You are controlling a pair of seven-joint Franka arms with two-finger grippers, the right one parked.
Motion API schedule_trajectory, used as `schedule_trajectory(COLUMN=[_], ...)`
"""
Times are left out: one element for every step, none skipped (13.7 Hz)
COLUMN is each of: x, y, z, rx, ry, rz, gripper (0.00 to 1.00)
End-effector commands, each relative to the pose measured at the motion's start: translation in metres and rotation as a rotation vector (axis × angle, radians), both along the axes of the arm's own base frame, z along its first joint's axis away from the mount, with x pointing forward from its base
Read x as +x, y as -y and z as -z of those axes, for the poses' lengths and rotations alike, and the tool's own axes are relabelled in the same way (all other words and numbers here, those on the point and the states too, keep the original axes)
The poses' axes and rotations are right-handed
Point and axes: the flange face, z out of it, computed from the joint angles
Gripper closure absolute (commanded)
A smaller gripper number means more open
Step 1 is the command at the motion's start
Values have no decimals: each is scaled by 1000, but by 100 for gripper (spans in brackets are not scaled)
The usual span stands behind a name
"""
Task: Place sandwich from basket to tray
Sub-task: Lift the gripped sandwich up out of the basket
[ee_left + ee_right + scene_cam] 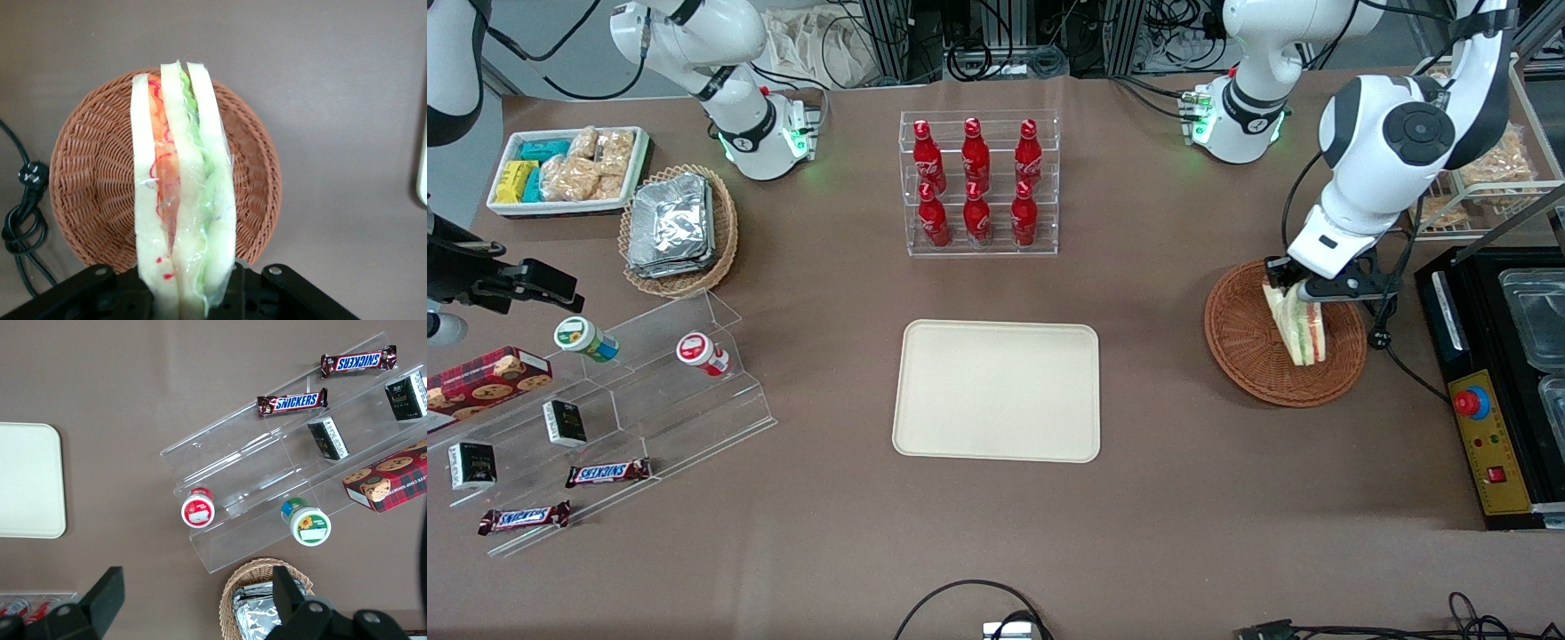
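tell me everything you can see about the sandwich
The sandwich is a wedge of three white bread slices with red and orange filling in one gap and green lettuce in the other, sealed in clear wrap. It hangs with its cut layered face showing, clamped at one end by the end effector and lifted above the reddish-brown wicker basket. Nothing else touches it.

Our black gripper [1288, 286] pinches the sandwich [1299, 327], white bread striped with red, orange and pale green under clear wrap. Just below it we see the reddish-brown woven basket [1245, 342] on the dull brown table [1183, 498]. Toward the parked arm lie the plain cream tray [997, 390] and red bottles [976, 182].
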Motion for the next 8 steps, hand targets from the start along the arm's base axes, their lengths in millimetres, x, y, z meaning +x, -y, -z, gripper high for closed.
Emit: schedule_trajectory(x=[6, 8, 12, 14, 17, 23, 32, 38], y=[28, 39, 51, 66, 84, 104, 119, 134], z=[-21, -24, -28, -28, -28, -27, -28, -27], rx=[3, -4, -22, -26, -29, -36, -44, -47], ry=[10, 18, 23, 21, 18, 12, 8, -8], rz=[58, 63, 60, 60, 66, 75, 82, 101], gripper=[97, 98, 98, 98, 98, 98, 98, 98])
